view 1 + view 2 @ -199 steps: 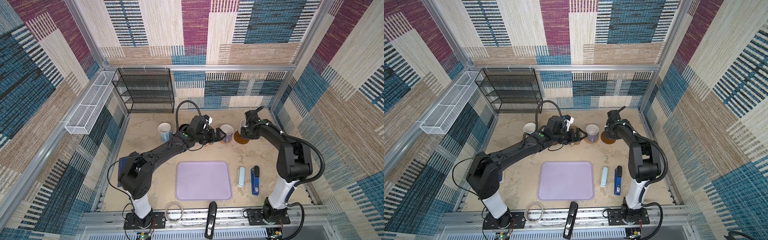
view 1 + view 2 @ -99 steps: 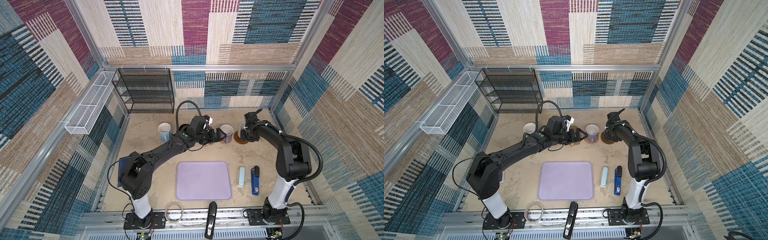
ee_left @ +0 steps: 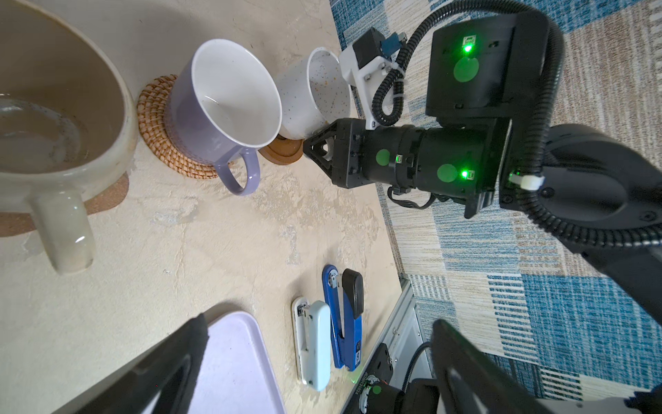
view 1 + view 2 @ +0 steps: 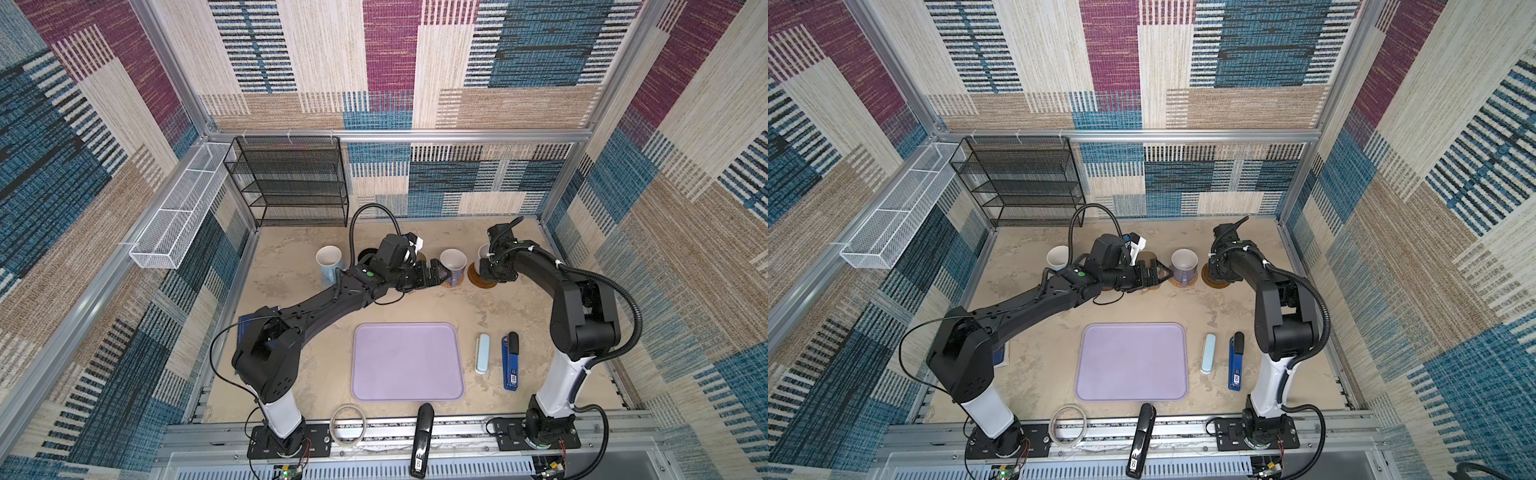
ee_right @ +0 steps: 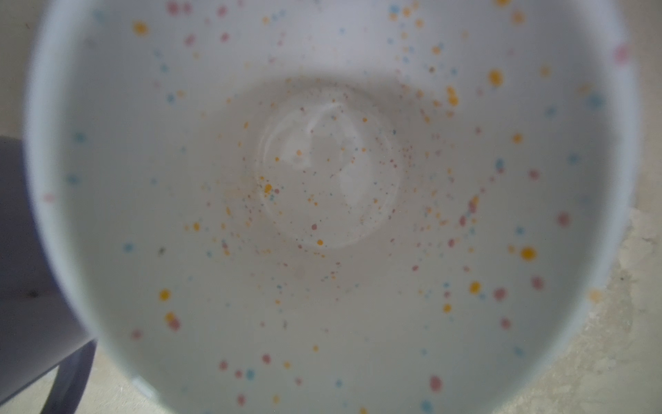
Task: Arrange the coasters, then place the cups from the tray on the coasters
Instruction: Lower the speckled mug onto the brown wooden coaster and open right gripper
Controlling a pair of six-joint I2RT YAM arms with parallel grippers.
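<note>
The speckled white mug (image 5: 329,200) fills the right wrist view. It is blurred, its rim is cut off at the frame edges, and a sliver of the lavender handled mug (image 5: 32,269) shows beside it. In the left wrist view the speckled mug stands on a brown wooden disc (image 3: 283,153), which it mostly covers. The right claw (image 3: 308,147) is pressed together against the mug's side. The handle is hidden just there, so the claw appears to pinch it, though the contact itself cannot be seen. In both top views this claw is buried under its own wrist. Next along the row, the lavender mug sits on the round woven rattan coaster (image 3: 157,143). The squat beige mug (image 3: 53,125) is cropped by the frame and rests on a tan coaster (image 3: 111,193), of which too little shows to make out its shape. From above, the left wrist covers nearly all of the beige mug. The left claw (image 4: 437,272) is spread wide and holds nothing, hovering just beside the lavender mug. The light blue mug (image 4: 330,262) stands at the left end of the row, and what lies under it cannot be made out. The large lavender rounded-rectangle plastic tray (image 4: 407,361) lies bare toward the front of the desk (image 4: 291,286), well apart from the mugs. A dark blue book (image 4: 249,326) is mostly hidden beneath the left arm.
</note>
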